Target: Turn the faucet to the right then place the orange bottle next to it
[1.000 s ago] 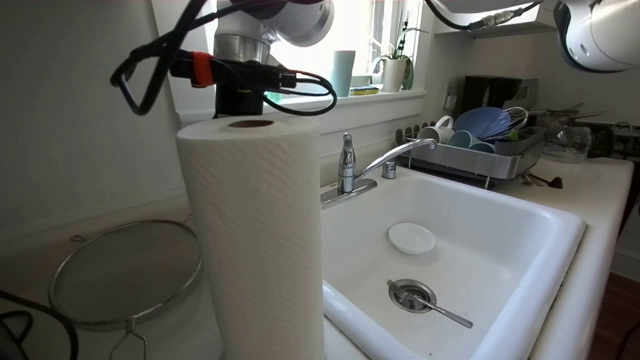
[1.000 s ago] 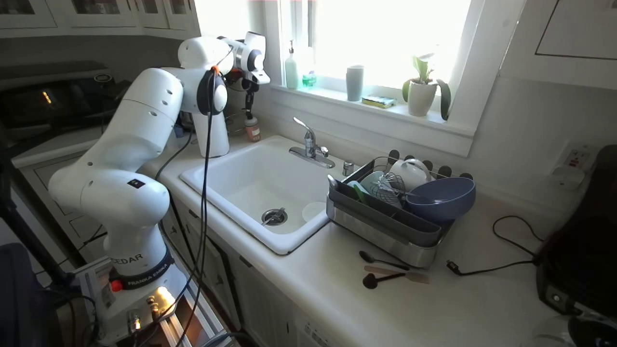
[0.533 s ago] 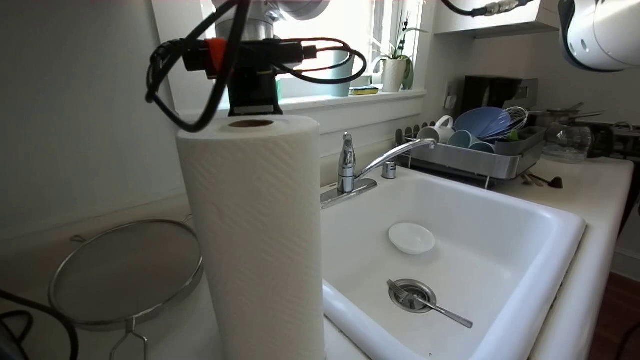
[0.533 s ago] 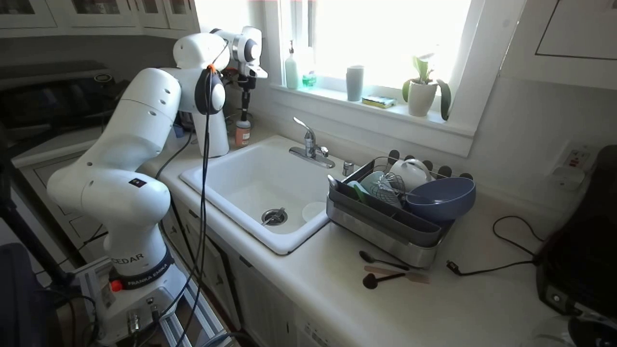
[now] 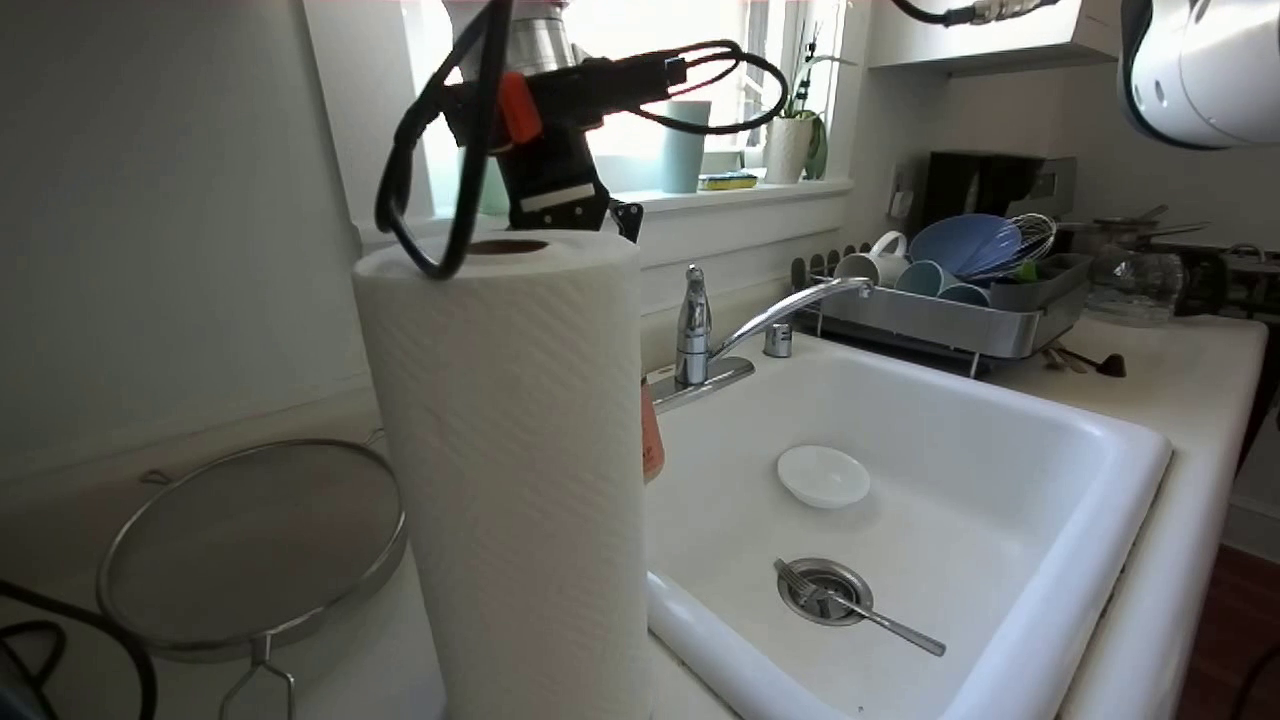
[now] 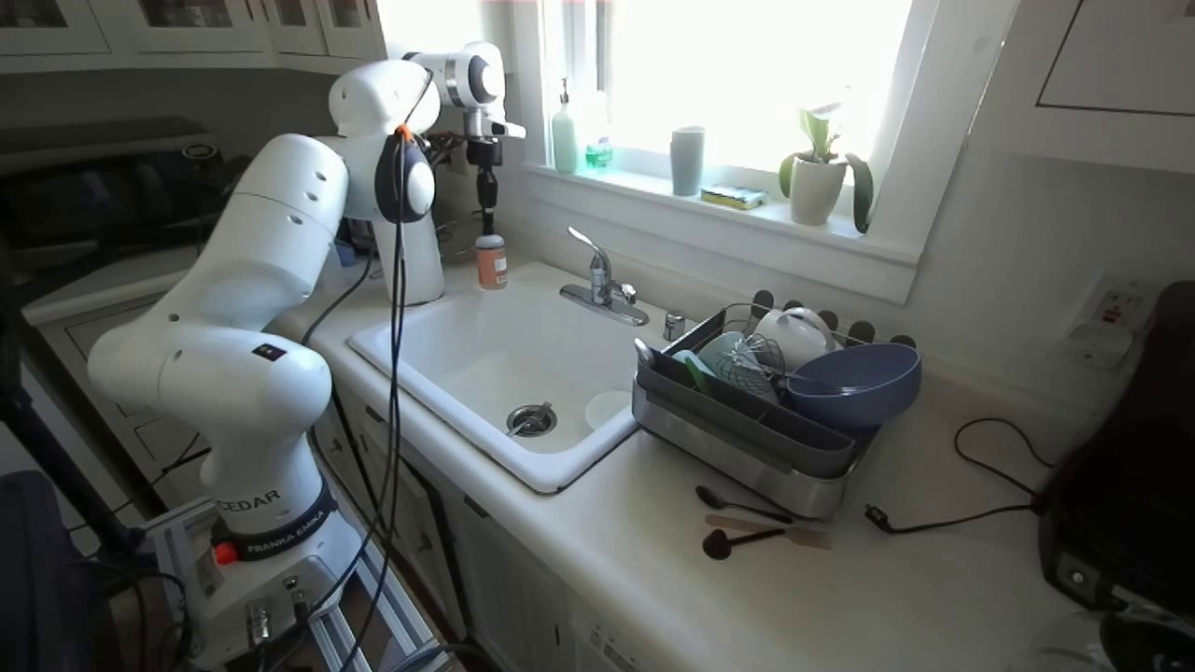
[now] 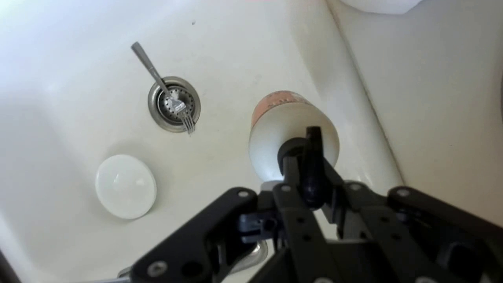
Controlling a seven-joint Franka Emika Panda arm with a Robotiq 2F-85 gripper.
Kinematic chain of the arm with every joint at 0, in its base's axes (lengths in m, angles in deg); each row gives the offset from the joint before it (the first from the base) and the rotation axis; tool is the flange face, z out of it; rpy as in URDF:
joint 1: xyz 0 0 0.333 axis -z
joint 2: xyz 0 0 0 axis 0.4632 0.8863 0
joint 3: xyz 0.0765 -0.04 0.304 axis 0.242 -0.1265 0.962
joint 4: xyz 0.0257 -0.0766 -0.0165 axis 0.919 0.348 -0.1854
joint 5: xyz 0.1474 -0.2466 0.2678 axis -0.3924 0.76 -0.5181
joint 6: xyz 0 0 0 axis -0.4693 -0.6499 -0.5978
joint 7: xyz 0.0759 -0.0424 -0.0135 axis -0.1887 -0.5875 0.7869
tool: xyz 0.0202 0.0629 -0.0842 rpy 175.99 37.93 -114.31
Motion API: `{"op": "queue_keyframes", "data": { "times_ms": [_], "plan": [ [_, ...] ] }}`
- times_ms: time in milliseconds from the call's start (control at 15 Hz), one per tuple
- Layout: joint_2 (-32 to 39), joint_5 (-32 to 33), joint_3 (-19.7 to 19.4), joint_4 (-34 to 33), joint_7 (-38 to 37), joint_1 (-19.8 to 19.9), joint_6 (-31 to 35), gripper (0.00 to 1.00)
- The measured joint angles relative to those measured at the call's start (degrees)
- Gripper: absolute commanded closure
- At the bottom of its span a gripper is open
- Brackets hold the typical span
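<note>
Since half a second ago the orange bottle point(image 6: 491, 266) has come closer to the faucet point(image 6: 600, 273), and a strip of it now shows past the paper towel roll point(image 5: 505, 480) that hid it in an exterior view. The wrist point(image 5: 540, 45) above it has tipped too. The jaws are drawn close together, pinching the bottle at its top and holding it over the side edge of the sink point(image 6: 549, 473), the side where the roll stands; I cannot tell whether its base touches the rim. The faucet stands behind the sink, near the back edge of the table point(image 6: 644, 560), its spout reaching toward the dish rack point(image 6: 728, 453). In the sink a fork point(image 7: 159, 80) lies across the drain point(image 7: 165, 110), with a small white dish point(image 7: 125, 186) apart from it. Two black spoons point(image 6: 717, 544) and a flat brown utensil point(image 6: 808, 538) lie just in front of the rack, toward the table's front edge
</note>
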Motion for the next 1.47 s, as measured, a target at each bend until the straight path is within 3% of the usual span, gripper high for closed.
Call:
{"op": "queue_keyframes", "data": {
  "times_ms": [267, 333, 800, 867, 1467],
  "plan": [
    [1.33, 4.54, -1.74, -2.78, 8.47, -0.97, 0.76, 0.96],
    [1.46, 5.05, -1.79, -3.01, 9.94, -0.95, 1.92, 0.85],
    [1.68, 5.11, -1.80, -3.86, 11.15, -0.91, 4.77, 0.85],
    [1.68, 5.11, -1.80, -3.86, 11.16, -0.91, 4.77, 0.96],
    [1.58, 5.07, -1.78, -3.75, 17.68, 0.23, 8.33, 0.96]
  ]
}}
